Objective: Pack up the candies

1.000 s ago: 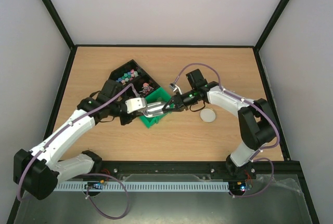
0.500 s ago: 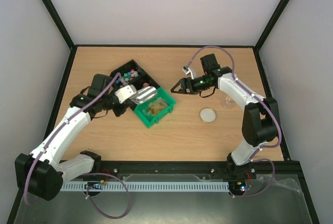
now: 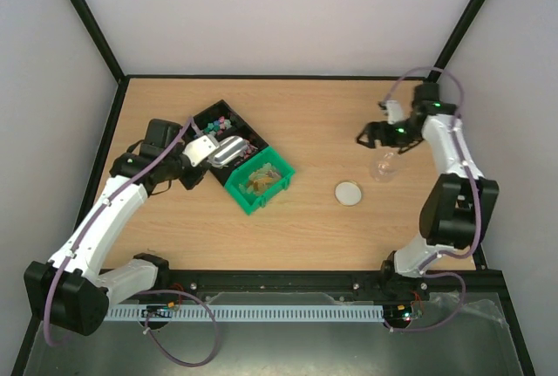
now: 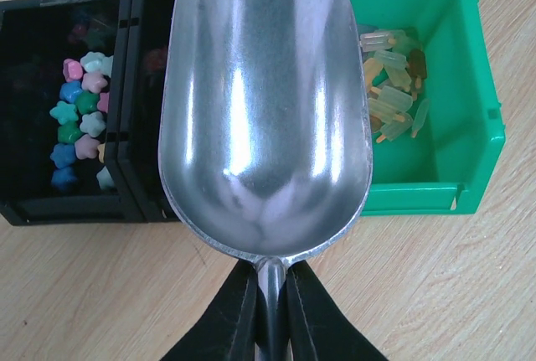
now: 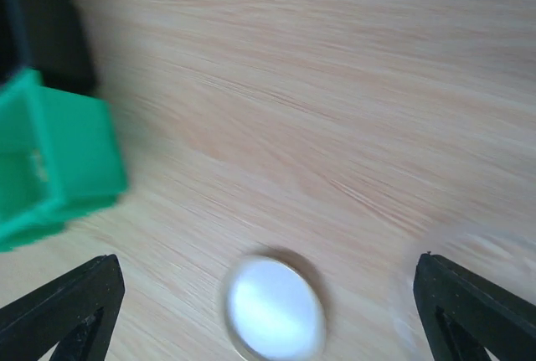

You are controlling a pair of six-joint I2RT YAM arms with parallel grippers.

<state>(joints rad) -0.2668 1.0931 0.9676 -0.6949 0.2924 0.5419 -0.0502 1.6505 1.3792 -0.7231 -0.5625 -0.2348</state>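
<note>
Candies (image 3: pixel 259 180) lie in two places in the top view. Pale yellowish ones fill the green plastic bin (image 3: pixel 268 197), and bright coloured ones sit in the black divided tray (image 3: pixel 202 117) that touches its far-left side. Both stand on the wooden table (image 3: pixel 288 245). The left gripper (image 3: pixel 212 153) holds a shiny metal scoop (image 3: pixel 228 151) over the seam between tray and bin. A second ago the scoop was over the green bin itself. The right gripper (image 3: pixel 368 136), which met the scoop at the bin a second ago, has swung to the right side of the table. It is now near a small clear plastic cup (image 3: pixel 384 167). A round white lid (image 3: pixel 349 192) lies flat between bin and cup, where it lay before.

From the left wrist, the black fingers (image 4: pixel 226 319) are pinched tight on the scoop's thin handle. The scoop's bowl is empty and hides part of the tray and the bin. Star-shaped blue, pink, green and white candies sit in the tray's left compartment, and the pale ice-pop-shaped ones lie in the bin on the right.

The right wrist view is blurred. Its two black fingertips (image 5: pixel 75 306) stand wide apart at the lower corners with nothing between them. The white lid lies on the table below, and a corner of the green bin shows at the left.
</note>
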